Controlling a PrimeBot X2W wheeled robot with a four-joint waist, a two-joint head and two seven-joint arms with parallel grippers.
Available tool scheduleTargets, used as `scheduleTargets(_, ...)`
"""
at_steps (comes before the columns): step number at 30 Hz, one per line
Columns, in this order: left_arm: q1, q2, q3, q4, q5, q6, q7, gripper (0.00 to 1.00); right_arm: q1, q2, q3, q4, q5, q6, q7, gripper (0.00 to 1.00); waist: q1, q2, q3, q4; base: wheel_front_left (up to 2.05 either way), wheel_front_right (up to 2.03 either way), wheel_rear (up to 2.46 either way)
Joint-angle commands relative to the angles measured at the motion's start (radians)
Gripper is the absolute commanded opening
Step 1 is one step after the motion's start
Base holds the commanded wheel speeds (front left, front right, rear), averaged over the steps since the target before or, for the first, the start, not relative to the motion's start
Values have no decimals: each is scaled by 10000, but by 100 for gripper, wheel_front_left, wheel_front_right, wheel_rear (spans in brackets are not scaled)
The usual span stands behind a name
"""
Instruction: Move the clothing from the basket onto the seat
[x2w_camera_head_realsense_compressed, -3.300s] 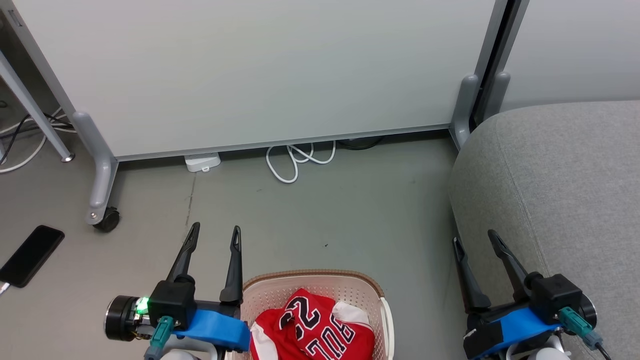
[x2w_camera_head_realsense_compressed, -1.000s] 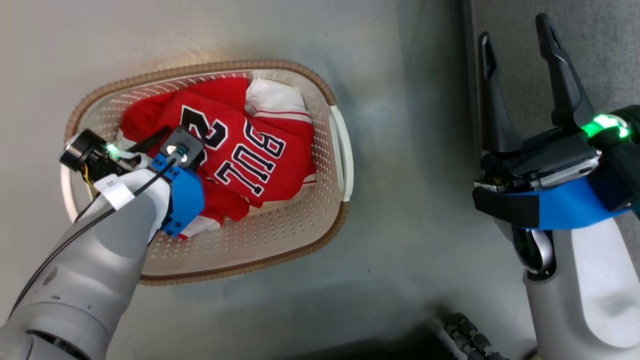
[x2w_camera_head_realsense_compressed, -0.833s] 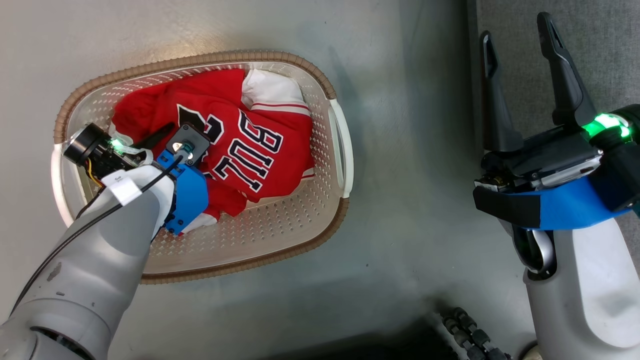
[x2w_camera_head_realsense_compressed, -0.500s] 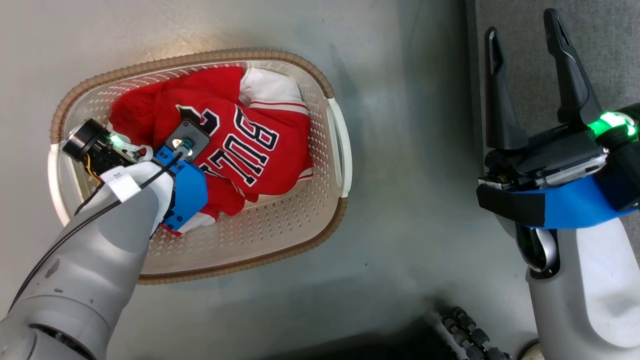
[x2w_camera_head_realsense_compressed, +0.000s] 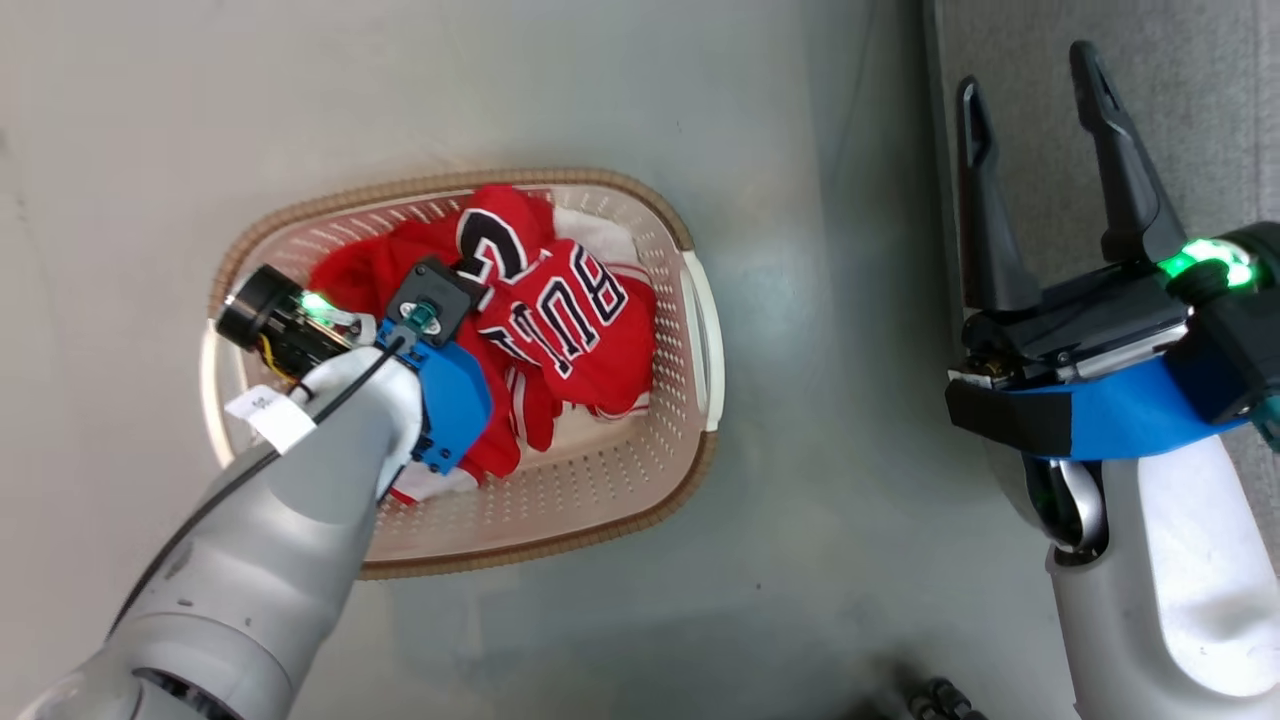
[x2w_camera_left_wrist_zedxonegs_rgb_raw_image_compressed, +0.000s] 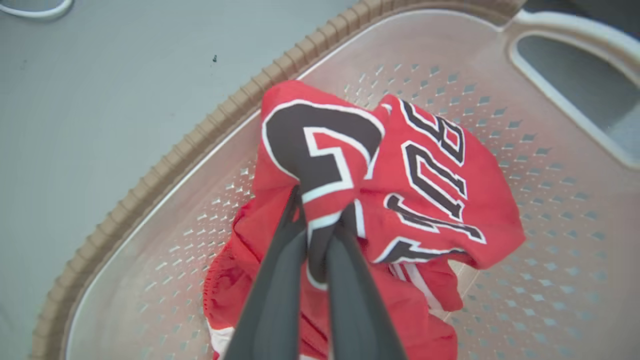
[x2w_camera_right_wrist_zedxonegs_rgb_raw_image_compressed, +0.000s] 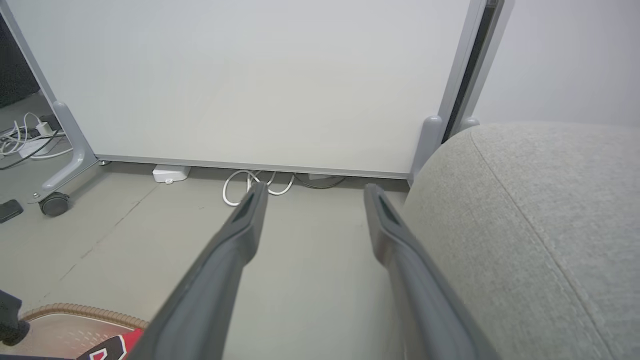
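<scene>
My head cam: steep look-down, mid range, basket (x2w_camera_head_realsense_compressed: 450, 185) left, seat (x2w_camera_head_realsense_compressed: 1210, 100) edge right. Left wrist cam: close, inside basket, on jersey (x2w_camera_left_wrist_zedxonegs_rgb_raw_image_compressed: 430, 200). Right wrist cam: low, level across floor (x2w_camera_right_wrist_zedxonegs_rgb_raw_image_compressed: 310, 260) toward white panel (x2w_camera_right_wrist_zedxonegs_rgb_raw_image_compressed: 250, 75), seat alongside. Shared by all three: basket rim, jersey.

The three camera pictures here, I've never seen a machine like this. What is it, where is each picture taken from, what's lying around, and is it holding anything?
This is a wheeled robot with two arms, each ending in a two-fingered end effector. The head view looks down from a camera on its head. Each wrist view looks along one arm's own fingers. On the grey floor sits a cream basket. Inside it, the left end effector is shut on a fold of the numbered red jersey, with a plainer red garment beneath. The right end effector is open and holds nothing, next to the grey sofa.
</scene>
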Motion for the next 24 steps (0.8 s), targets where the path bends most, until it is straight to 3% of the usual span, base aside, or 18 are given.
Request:
scheduleTargets(1,188,-82,113,-233,-161,-2,-118,0,197,-35,14,110,-15,5,-45,100,0,0,-661,248,0,0,0)
scheduleTargets(7,1033,51,593,-1656,-418,76,-154,0,551,-35,1,370,-10,5,-44,100,0,0,-1808,483,0,0,0)
scheduleTargets(24,3510,539,2642,-5838,169,392,-161,0,2227,-35,-14,1149,212,5,-44,100,0,0,-5514,1135,0,0,0)
